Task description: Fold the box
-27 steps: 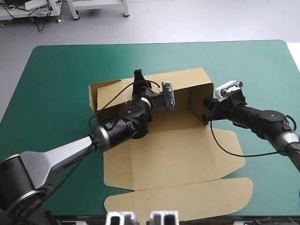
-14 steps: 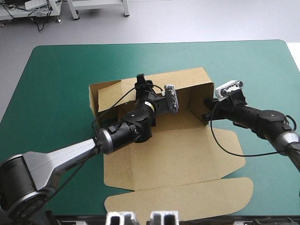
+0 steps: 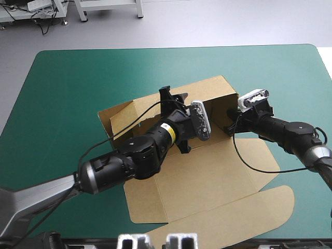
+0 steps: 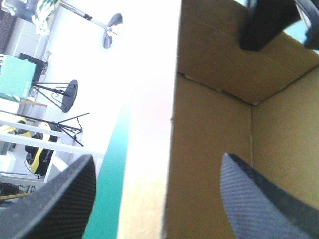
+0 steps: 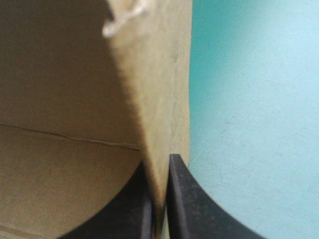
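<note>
**brown box with walls raised, 1 gripper released, 1 clenched**

a box (image 3: pixel 207 171) of cut brown board is seen near the middle of the teal-green cover (image 3: pixel 62 88) of the table, turned slightly askew. its far wall and 2 side walls are raised. the base and the long lid with rounded flaps are laid flat toward the near edge.

the left gripper (image 3: pixel 174 96), with 2 broad black fingers, is placed over the top edge of the far wall. in the left wrist view its fingers (image 4: pixel 55 199) are held wide apart, released, with the wall's edge between them. 1 finger is found outside the box above the cover, the other inside it. nothing is gripped by it.

the right gripper (image 3: pixel 230 123) is set at the box's right side wall, near the far right corner. in the right wrist view it is shown clenched on that wall. the board is pinched between the fingers, with the box's inside to 1 side and bare cover to the other.
</note>
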{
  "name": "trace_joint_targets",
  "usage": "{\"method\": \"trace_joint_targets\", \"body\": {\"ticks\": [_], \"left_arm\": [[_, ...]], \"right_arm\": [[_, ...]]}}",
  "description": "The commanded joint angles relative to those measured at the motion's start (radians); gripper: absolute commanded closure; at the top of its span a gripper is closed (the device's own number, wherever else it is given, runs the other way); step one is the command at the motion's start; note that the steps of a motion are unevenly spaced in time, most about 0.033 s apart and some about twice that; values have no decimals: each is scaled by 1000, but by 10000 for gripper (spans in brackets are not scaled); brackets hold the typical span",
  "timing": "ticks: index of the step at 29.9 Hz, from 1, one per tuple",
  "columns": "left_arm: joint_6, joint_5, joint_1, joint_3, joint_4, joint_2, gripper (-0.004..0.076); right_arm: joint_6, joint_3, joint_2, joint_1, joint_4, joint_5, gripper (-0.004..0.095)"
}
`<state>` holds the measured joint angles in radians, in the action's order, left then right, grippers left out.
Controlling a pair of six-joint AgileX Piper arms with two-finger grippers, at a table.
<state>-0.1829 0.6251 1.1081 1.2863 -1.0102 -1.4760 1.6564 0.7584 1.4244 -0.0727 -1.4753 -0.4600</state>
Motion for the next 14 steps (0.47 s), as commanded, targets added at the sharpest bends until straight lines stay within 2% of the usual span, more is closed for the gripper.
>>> {"method": "trace_joint_targets", "body": {"ticks": [1,5,9,13,14], "left_arm": [[-19,-12,4,29,-35,103,247],[-29,52,-17,29,-140,163,314],[-152,150,-141,29,-275,187,424],[-292,159,-328,29,-304,203,563],[-329,154,-384,29,-301,207,602]], "right_arm": [[-33,23,-22,-8,-22,-50,907],[-109,23,-26,-8,4,-44,906],[-188,27,-61,-8,61,-35,906],[-347,60,-112,-8,185,-19,906],[-421,78,-125,-8,255,-19,906]]}}
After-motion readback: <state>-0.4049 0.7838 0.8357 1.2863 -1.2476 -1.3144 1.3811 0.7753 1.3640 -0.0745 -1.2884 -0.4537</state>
